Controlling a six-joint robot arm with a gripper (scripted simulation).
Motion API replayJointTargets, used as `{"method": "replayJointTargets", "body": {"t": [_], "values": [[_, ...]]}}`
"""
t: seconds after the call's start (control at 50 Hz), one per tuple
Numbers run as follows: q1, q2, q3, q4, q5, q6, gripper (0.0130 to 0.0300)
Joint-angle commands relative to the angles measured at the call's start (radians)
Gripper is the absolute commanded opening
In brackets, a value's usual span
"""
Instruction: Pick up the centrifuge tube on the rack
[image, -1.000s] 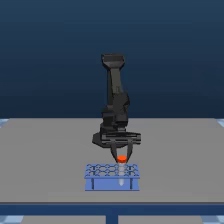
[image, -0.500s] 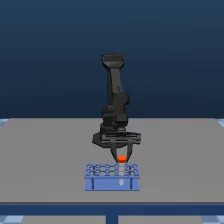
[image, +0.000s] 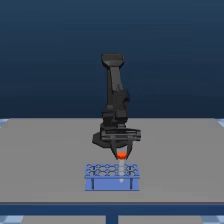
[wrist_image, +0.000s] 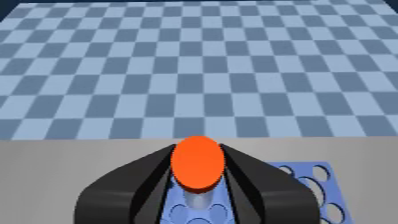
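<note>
The black pincer (wrist_image: 197, 185) closed on the centrifuge tube (wrist_image: 197, 165) at its orange-red cap, above the light-blue rack (wrist_image: 306, 187); grey surface (wrist_image: 71, 160) met checkered floor (wrist_image: 195, 65) beyond.

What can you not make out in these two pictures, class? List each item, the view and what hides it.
- Wrist view: the tube's lower end, hidden down in the rack.
- Wrist view: most of the rack, covered by the gripper and cut off by the edge.
</note>
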Motion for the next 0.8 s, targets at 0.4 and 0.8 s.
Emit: {"method": "replayJointTargets", "body": {"t": [0.4,0.8], "values": [[0.000,-0.048,-0.031,0.286,0.066,-0.300,0.0130],[0.000,-0.078,-0.055,0.603,0.092,-0.620,0.0130]]}}
